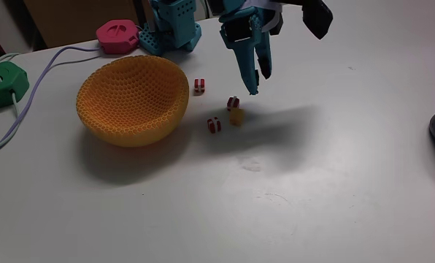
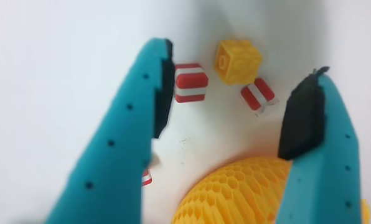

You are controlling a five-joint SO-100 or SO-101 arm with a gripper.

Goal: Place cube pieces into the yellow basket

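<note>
A white table (image 1: 290, 190) fills the fixed view, lit so that soft shadows fall in front of things. On its left half sits the yellow basket (image 1: 133, 100), a round plastic bowl with a honeycomb pattern, tilted slightly so its open mouth faces up and toward the far side; the wrist view shows its rim (image 2: 248, 190) at the bottom edge. At the far edge stands the teal arm base (image 1: 172, 29), and the arm reaches forward and down to the gripper (image 1: 255, 82), which hangs just above the table to the right of the basket. In the wrist view the gripper (image 2: 238, 106) has its 2 teal fingers (image 2: 120, 137) spread wide apart with nothing between them. A pink gadget (image 1: 117, 36) lies at the far left beside the base, and a green gadget (image 1: 0, 82) sits at the left edge, with a pale cable (image 1: 39, 77) trailing from it. The cube pieces (image 1: 225, 109) all lie on the table outside the basket, just to its right: 3 red-and-white striped ones and 1 yellow cube (image 1: 236, 116), which touches or nearly touches the striped cube (image 1: 233, 102) under the gripper.
</note>
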